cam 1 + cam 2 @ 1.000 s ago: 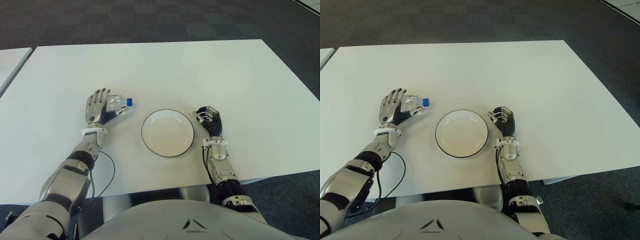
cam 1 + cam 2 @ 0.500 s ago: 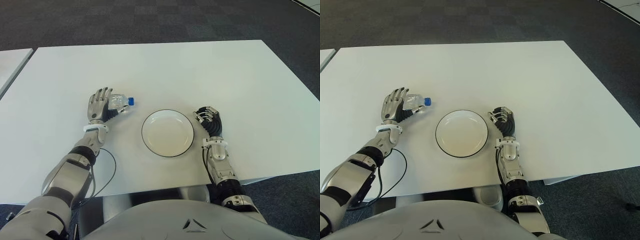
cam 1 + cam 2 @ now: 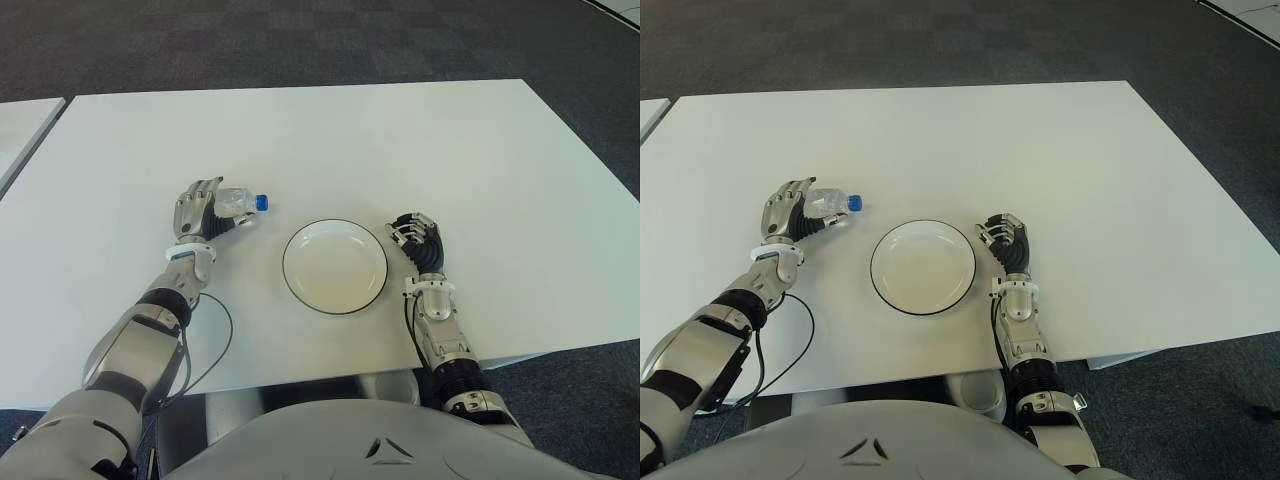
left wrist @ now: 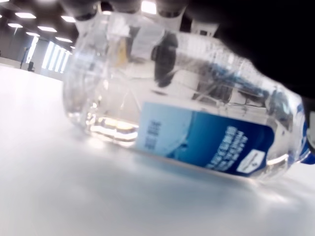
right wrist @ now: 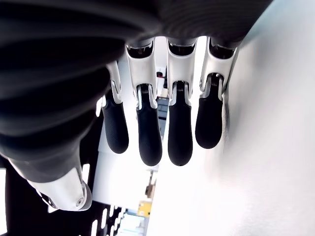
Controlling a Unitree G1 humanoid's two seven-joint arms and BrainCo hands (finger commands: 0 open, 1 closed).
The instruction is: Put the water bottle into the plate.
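In the eye views we see the bottle [image 3: 238, 203] lying on its side on the surface [image 3: 400, 140], at ten o'clock from the plate [image 3: 335, 266], cap toward it. Our left robot hand [image 3: 198, 210] is curled over the bottle's body. Our right robot hand [image 3: 419, 243] shows just beside the plate at three o'clock.

In the left wrist view, fingertips [image 4: 123, 6] press the clear, labelled barrel: light, thin-walled and slick, we judge, so grip mid-body gently.

In the right wrist view, the fingers [image 5: 147, 132] hang curled, holding nothing.
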